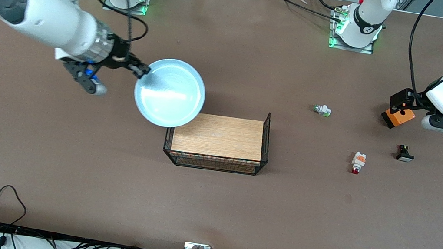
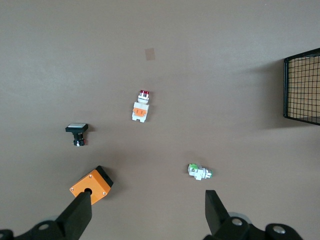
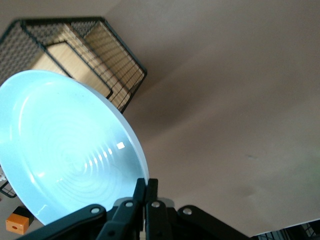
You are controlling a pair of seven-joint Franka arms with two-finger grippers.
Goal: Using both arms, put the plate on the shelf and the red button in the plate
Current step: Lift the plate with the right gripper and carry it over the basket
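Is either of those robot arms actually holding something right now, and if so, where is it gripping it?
Yes. The right gripper pinches the plate by its rim, holding it over the basket's corner. The left gripper holds nothing, jaws open.

The right gripper (image 1: 141, 70) is raised with fingers pinched together, while the left gripper (image 2: 145, 212) hangs spread wide, fingers pointing down.

The plate (image 1: 170, 92), held in the air by the right tool (image 1: 143, 70), overlaps the wire basket's (image 1: 265, 142) corner at the right arm's end. The red button (image 1: 358, 162) lies toward the left arm's end, nearer the front camera than the green-tipped button (image 1: 322, 110).
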